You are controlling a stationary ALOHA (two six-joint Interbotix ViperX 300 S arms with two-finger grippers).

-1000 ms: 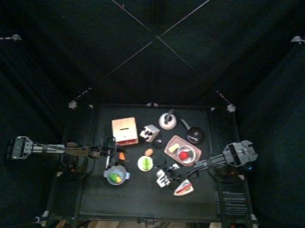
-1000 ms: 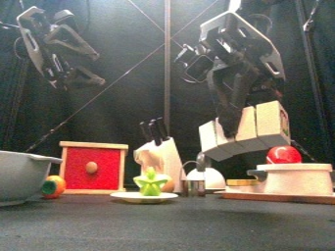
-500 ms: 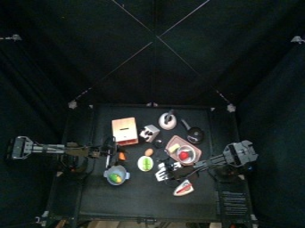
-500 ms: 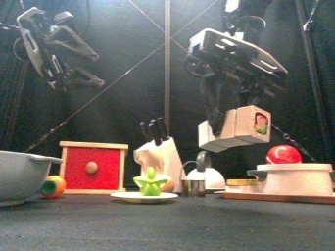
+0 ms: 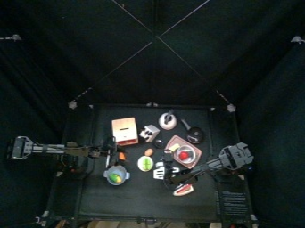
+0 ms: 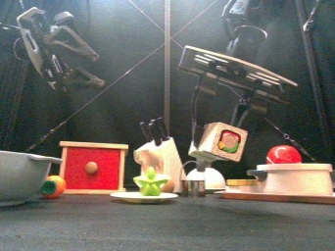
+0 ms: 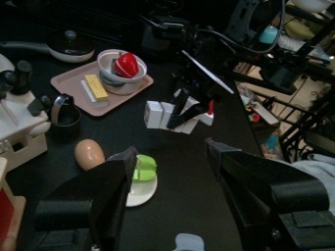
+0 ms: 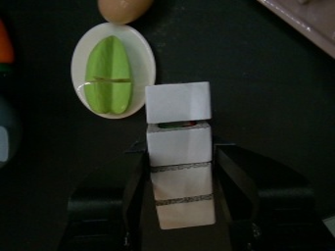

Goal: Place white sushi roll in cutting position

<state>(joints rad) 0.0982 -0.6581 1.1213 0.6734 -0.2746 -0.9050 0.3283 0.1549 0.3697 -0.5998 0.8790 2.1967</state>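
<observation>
The white sushi roll (image 6: 222,140) hangs above the table in the front view, showing a square white face with a green and red centre. My right gripper (image 8: 179,159) is shut on it, one jaw on each side of the white piece (image 8: 178,145). The white block (image 8: 178,101) just beyond it is part of the same held roll. In the left wrist view the same gripper (image 7: 190,108) is low among the white pieces (image 7: 157,114) near the table's front. My left gripper (image 7: 170,211) is open and holds nothing; its arm rests at the left (image 5: 66,151).
A white plate with a green piece (image 8: 112,74) lies beside the roll, with an egg (image 8: 120,8) beyond it. A wooden tray (image 6: 281,195) carries a white bowl and a red pepper. A knife block (image 6: 160,162), a red box (image 6: 94,167) and a grey bowl (image 6: 20,172) stand to the left.
The right arm has tipped over and carried the white roll leftward in the front view. The left arm has not moved.
</observation>
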